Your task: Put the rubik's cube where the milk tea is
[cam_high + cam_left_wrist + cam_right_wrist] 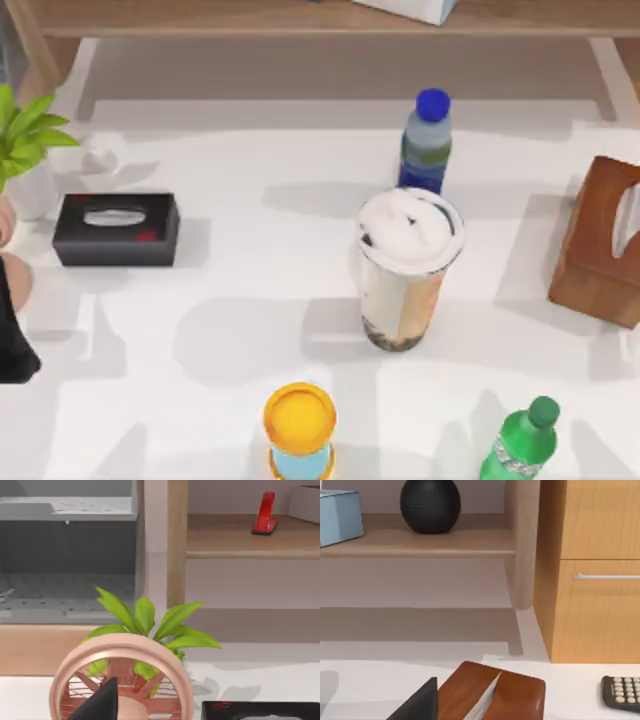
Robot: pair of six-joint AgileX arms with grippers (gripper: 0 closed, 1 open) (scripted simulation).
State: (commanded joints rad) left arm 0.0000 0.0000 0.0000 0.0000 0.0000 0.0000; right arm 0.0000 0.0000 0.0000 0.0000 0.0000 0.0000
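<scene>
The milk tea [405, 270] stands upright near the middle of the worktop [200, 350], just in front of a blue-capped bottle [427, 140] and well apart from the green bottle [522, 440] and the yellow-lidded cup [300, 430] at the near edge. Since the cup occupies the very spot meant for the puzzle cube, my judgement is that it has to be lifted away first. It is tall and its lid is foamy, so a grip low on the side wall would suit it better than one near the top. Where the cube itself lies I cannot tell.

Both arms look parked at the sides, leaving the middle free. The left gripper [100, 705] sits at the left edge, facing a small pink fan [120, 680] and a potted plant [150, 622], near a black tissue box [117, 228]. The right gripper [420, 702] sits at the right edge, looking over a wooden tissue box [492, 692]. For each of the 2 I cannot tell whether it is spread or pressed together; neither touches anything.
</scene>
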